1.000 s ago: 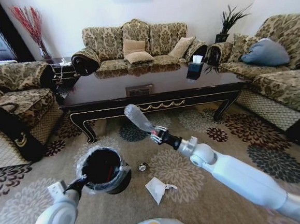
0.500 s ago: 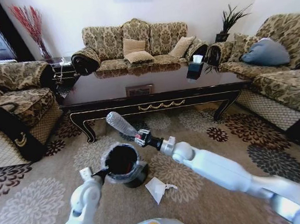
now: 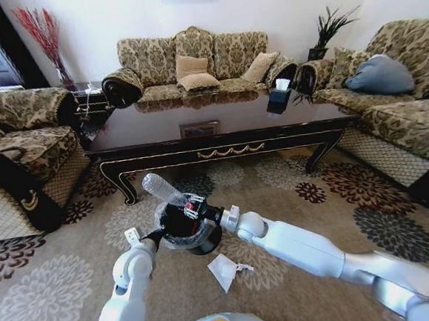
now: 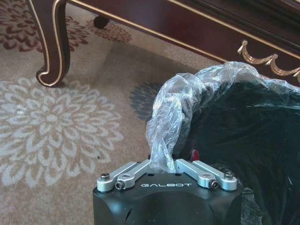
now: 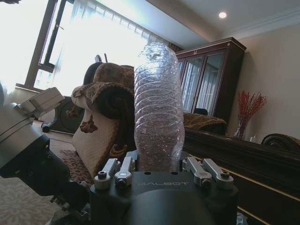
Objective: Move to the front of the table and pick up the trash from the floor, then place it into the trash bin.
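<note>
Head view: right gripper (image 3: 190,205) holds bottle (image 3: 163,189) over bin (image 3: 181,224), seemingly.

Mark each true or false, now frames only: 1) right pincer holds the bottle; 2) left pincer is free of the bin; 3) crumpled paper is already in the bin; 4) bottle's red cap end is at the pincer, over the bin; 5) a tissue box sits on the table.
1) True. The right pincer is shut on the clear bottle.
2) False. The left pincer grips the bag-lined rim of the trash bin.
3) False. The crumpled paper lies on the carpet beside the bin.
4) True. The red cap end sits at the right pincer above the bin's opening, and the bottle's base points away.
5) True. The tissue box stands on the table.
</note>
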